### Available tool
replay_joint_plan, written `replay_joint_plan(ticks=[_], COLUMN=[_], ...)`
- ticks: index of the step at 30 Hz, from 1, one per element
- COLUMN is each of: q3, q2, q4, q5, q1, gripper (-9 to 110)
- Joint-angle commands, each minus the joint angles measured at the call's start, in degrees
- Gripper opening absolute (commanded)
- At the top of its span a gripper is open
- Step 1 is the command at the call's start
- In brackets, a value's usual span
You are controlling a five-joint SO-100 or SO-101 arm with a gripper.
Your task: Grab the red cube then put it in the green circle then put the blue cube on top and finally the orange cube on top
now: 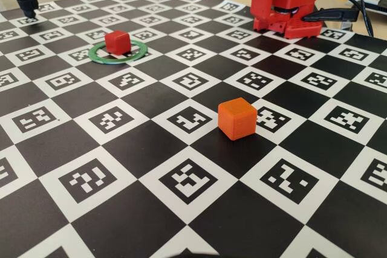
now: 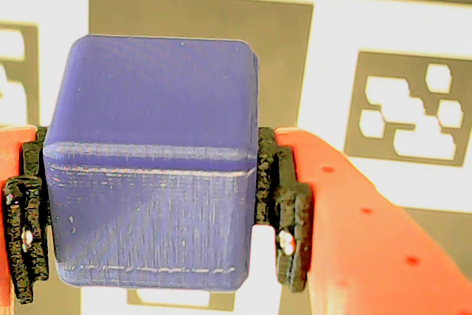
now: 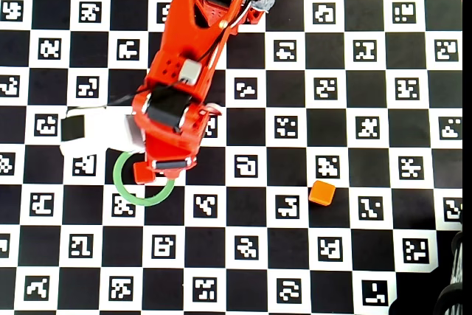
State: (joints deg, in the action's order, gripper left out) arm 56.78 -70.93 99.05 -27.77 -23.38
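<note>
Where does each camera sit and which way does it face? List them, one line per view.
Fixed view: low at the board's edge, facing the arm's base; red cube sits in the green circle.
Wrist view: on the hand, looking down at the gripped blue cube.
Overhead view: straight down on arm and board.
Fixed and overhead share the orange cube.

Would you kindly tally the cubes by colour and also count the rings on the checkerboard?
Red cube: 1
Blue cube: 1, clamped in the gripper
Orange cube: 1
Green circle: 1
Total: 4
</note>
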Motion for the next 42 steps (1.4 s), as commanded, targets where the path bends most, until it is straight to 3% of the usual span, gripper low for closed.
replay_joint_plan(ticks=[1,11,23,42], q3=[-7.1,-7.5,3.2,2.5], q2=[-0.2,1.3,-3.0,-1.7], q4=[3.3,1.8,-5.8,-9.5], q5=[-1.2,-2.5,-3.2,-1.6], q1=[-1.5,-4.2,-5.3,-6.7], gripper=[8,8,8,8])
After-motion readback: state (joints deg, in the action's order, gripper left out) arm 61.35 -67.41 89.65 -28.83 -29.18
